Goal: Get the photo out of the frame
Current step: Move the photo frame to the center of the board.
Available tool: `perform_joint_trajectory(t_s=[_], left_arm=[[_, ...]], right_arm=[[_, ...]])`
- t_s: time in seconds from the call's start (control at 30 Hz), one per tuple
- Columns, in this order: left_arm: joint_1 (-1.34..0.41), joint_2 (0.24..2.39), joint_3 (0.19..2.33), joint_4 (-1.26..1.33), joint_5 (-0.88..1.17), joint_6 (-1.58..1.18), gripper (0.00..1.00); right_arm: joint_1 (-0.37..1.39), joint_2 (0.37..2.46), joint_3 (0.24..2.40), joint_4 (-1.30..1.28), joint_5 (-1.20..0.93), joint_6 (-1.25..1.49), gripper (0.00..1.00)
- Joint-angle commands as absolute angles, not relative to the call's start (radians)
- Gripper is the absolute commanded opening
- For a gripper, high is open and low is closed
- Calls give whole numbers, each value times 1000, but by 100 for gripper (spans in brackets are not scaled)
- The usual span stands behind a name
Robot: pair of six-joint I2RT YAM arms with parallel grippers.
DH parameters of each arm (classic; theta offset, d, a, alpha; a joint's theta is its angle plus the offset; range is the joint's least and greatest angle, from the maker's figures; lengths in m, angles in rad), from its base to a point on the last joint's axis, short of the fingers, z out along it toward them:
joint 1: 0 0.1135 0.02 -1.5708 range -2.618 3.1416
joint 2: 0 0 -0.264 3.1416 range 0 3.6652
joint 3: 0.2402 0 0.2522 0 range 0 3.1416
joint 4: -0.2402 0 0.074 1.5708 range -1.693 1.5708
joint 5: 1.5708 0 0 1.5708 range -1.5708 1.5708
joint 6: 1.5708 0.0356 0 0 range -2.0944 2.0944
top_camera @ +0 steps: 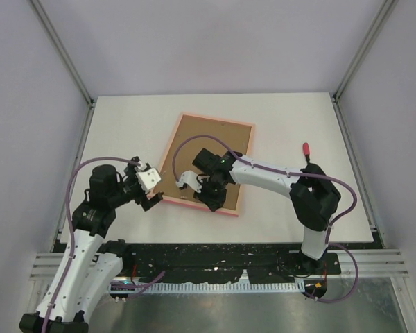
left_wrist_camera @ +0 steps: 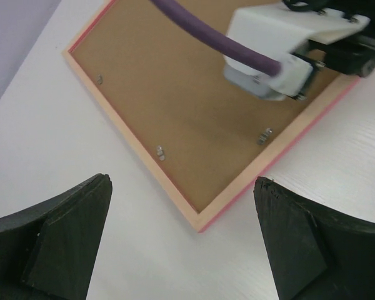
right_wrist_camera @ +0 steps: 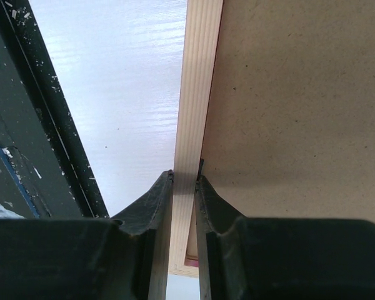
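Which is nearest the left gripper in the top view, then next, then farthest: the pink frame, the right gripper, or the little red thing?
1. The pink frame, its corner right beside the left gripper.
2. The right gripper, clamped on the frame's near edge.
3. The little red thing, far right on the table.

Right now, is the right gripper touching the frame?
Touching. Right wrist view: the right gripper is clamped on the frame rail, no gap either side.

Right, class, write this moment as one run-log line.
frame face down | right gripper shut on frame edge | left gripper open, off frame
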State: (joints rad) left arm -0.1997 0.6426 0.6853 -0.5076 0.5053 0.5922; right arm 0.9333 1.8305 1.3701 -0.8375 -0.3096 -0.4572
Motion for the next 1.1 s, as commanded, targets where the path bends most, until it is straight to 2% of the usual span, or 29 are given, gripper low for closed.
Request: perform_joint_trajectory(t_s=[0.0, 0.23, 0.6, 0.83, 1.07], left_arm=[[-202, 597, 649, -612, 673, 781, 100], [-256, 575, 560, -634, 643, 905, 100], [-494, 583, 344, -278, 230, 946, 100], [-639, 643, 252, -85, 65, 999, 100], [-713, 719, 199, 66, -41, 1043, 99]], right_arm=[[913, 1833, 1434, -841, -385, -456, 8], [896, 1847, 1440, -839, -411, -454, 8], [891, 1845, 1443, -839, -420, -453, 8], [891, 1844, 1451, -845, -417, -451, 8], [888, 1832, 1456, -850, -426, -453, 8]])
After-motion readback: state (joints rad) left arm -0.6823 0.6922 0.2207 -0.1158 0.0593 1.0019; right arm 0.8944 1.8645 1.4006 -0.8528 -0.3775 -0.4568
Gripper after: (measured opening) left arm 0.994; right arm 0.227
